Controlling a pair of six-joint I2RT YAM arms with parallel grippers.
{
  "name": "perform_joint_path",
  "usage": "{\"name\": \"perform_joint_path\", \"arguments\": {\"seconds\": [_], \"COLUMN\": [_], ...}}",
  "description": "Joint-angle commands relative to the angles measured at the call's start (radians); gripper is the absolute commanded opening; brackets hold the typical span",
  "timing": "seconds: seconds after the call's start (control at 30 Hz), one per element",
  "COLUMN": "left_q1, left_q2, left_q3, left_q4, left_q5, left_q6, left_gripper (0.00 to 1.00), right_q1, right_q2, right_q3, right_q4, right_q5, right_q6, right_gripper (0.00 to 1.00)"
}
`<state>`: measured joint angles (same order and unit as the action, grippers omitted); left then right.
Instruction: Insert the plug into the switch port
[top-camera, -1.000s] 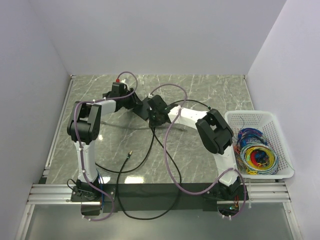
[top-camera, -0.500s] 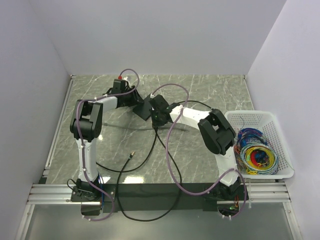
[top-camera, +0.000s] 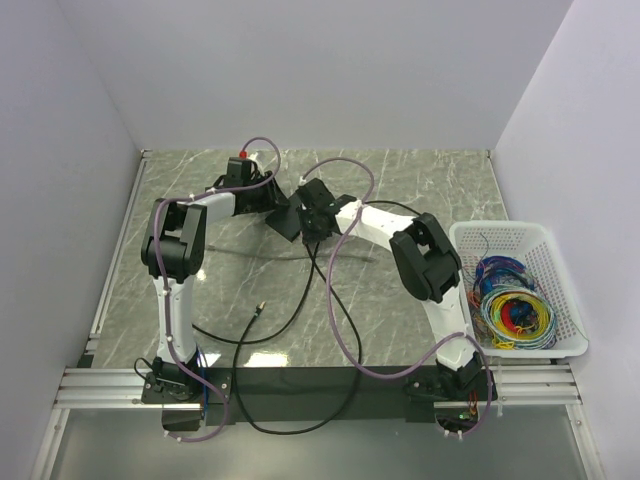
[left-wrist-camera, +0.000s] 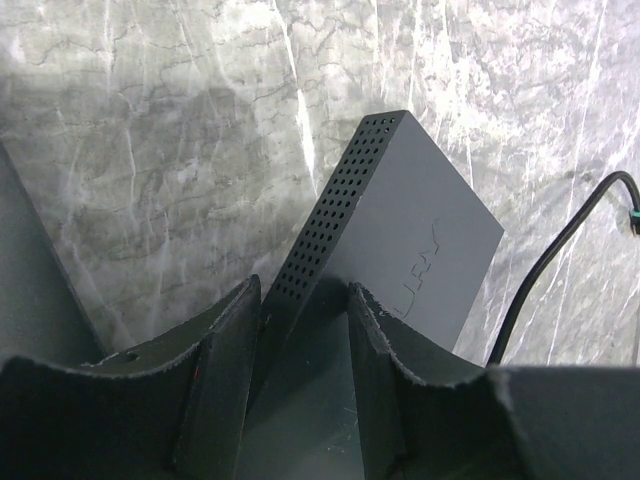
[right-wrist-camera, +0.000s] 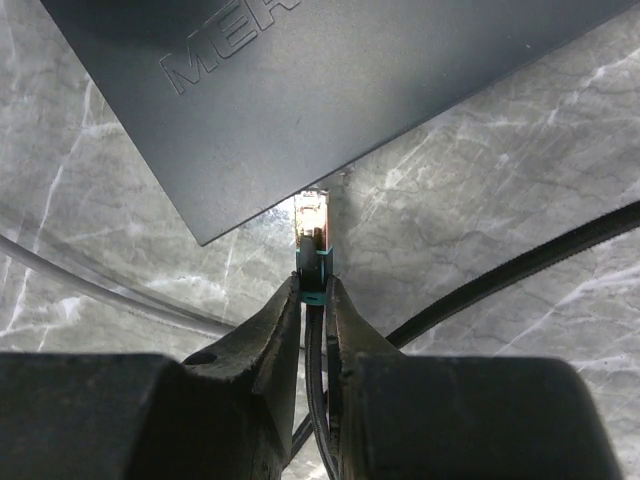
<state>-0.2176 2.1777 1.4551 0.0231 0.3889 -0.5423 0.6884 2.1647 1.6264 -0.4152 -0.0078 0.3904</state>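
The switch (left-wrist-camera: 400, 230), a flat matte black box with a perforated side, stands tilted on its edge. My left gripper (left-wrist-camera: 300, 305) is shut on its near corner, one finger on each face. In the right wrist view the switch (right-wrist-camera: 300, 90) fills the top. My right gripper (right-wrist-camera: 314, 290) is shut on the plug (right-wrist-camera: 312, 215), gripping its teal boot and the black cable just behind the pale gold tip. The tip touches the switch's lower edge. In the top view both grippers meet at the switch (top-camera: 284, 217) at the middle back of the table. The sockets are hidden.
The black cable (top-camera: 300, 290) loops forward over the marble table, and its other end (top-camera: 258, 311) lies at the front left. A white basket (top-camera: 560, 300) of coloured cables stands at the right edge. Purple arm hoses arch over the middle.
My right gripper has moved back and left with the plug, up to the switch's edge. My left gripper has shifted slightly back with the switch.
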Motion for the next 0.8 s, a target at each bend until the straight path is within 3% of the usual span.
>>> {"name": "perform_joint_path", "arguments": {"seconds": [0.0,0.33,0.77], "left_q1": [-0.011,-0.029,-0.052], "left_q2": [0.033,0.04,0.08], "left_q3": [0.007,0.022,0.091], "left_q4": [-0.045,-0.061,-0.161], "left_q5": [0.002,0.03,0.116], "left_q6": [0.054,0.132,0.235], "left_gripper": [0.46,0.46,0.45], "right_q1": [-0.01,-0.009,-0.012], "right_q2": [0.023,0.035,-0.009], "right_q3": [0.046,0.069,0.038], "right_q4": [-0.005,0.004,0.044], "right_q5": [0.011,-0.034,-0.06], "right_q6": [-0.016,-0.047,-0.215], "right_gripper": [0.0,0.0,0.0]}}
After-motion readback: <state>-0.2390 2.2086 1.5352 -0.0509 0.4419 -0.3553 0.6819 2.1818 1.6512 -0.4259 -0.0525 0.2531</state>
